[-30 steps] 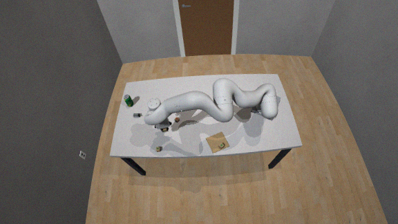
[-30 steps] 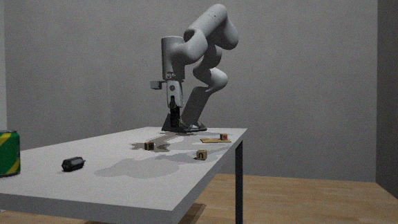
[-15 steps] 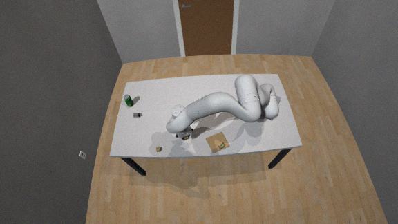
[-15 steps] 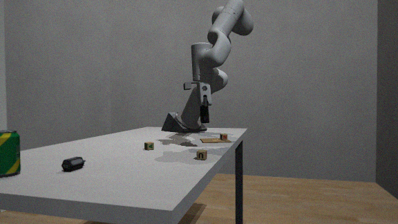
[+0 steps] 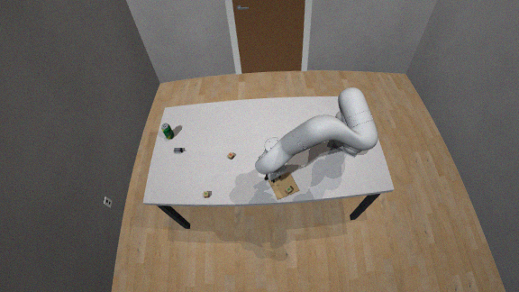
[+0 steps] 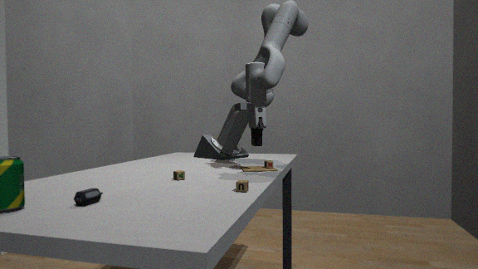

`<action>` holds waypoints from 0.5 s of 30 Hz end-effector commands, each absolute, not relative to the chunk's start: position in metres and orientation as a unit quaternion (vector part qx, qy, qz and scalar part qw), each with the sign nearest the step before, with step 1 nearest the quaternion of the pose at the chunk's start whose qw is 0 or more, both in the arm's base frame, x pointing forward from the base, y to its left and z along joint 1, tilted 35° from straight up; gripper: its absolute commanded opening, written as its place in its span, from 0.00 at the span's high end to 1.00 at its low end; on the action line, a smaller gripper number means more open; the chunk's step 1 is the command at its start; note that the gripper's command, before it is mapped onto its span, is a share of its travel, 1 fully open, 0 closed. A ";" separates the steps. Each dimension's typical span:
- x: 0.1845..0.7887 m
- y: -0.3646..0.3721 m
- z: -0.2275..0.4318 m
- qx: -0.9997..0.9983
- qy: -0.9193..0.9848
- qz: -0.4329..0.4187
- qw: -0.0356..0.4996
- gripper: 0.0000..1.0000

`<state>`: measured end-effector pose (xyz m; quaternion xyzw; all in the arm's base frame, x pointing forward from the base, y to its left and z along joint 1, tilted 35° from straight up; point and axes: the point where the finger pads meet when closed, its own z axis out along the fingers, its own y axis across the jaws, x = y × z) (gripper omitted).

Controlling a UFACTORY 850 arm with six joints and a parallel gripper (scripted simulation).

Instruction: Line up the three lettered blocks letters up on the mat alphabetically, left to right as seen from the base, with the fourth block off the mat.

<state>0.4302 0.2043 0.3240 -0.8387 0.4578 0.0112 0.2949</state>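
Observation:
My gripper (image 5: 268, 177) (image 6: 257, 142) hangs above the back end of the tan mat (image 5: 281, 189) (image 6: 251, 168), well clear of the table. It is shut on a block that the dark fingers mostly hide. A block with a red letter (image 5: 289, 190) (image 6: 269, 163) sits on the mat near its front edge. A block with a green letter (image 5: 231, 155) (image 6: 178, 175) lies on the bare table left of the mat. A third block with a dark letter on its side (image 5: 206, 194) (image 6: 241, 186) lies near the table's front edge.
A green can (image 5: 167, 131) (image 6: 10, 183) stands at the table's far left, and a small black cylinder (image 5: 179, 150) (image 6: 87, 196) lies near it. The mat is close to the front edge of the white table (image 5: 216, 122) (image 6: 145, 212). The arm's base is at the right.

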 end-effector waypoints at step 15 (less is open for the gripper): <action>0.383 0.200 0.308 -0.845 0.444 -0.003 0.297 0.72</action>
